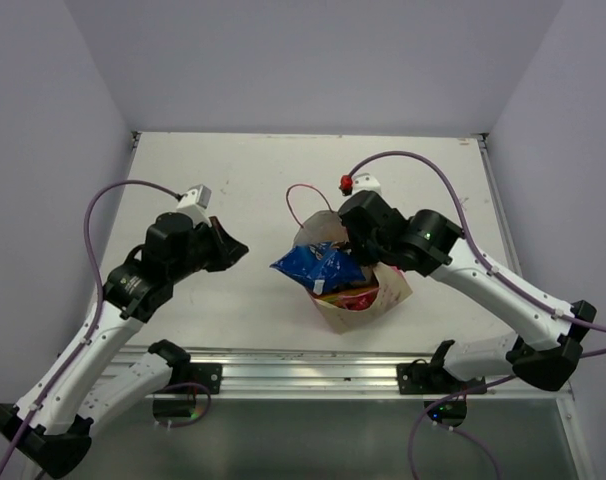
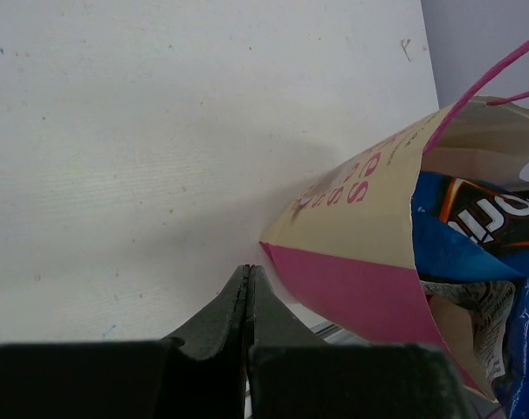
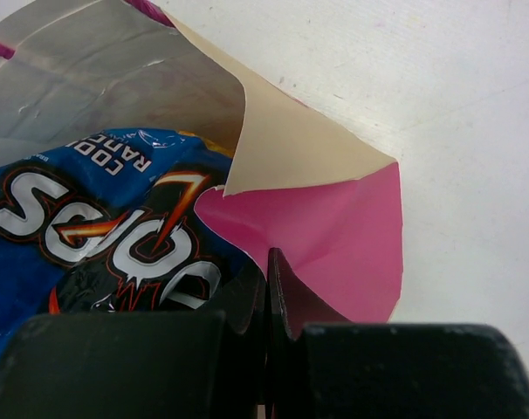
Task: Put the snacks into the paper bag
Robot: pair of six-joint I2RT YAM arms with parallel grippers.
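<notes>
1. Left gripper (image 1: 233,248): located at 9 o'clock from the paper bag (image 1: 391,291), near it but not touching, with its tips pointing toward 3 o'clock. In the left wrist view the fingers (image 2: 238,301) are pressed fully together with nothing between them. They sit above the white table (image 1: 233,170).

2. Paper bag: stands at the table centre, tilted, with its mouth open. A pink cord handle (image 1: 295,200) loops out toward 11 o'clock.

3. Contents:
- The blue-white bag (image 1: 318,265) is inside the paper bag. Its upper part protrudes from the mouth toward 9 o'clock.
- The red-yellow packet (image 1: 358,298) lies inside, at 5 o'clock from the blue-white bag.
- An orange-yellow edge shows beside the red-yellow packet, too small to identify.

4. Right gripper (image 1: 365,254): positioned at the bag mouth, at 12 o'clock from the bag centre. In the right wrist view its jaws are closed tight, at the edge of the bag's pink side panel (image 3: 343,236). The paper bag's edge is pinched between them.
</notes>
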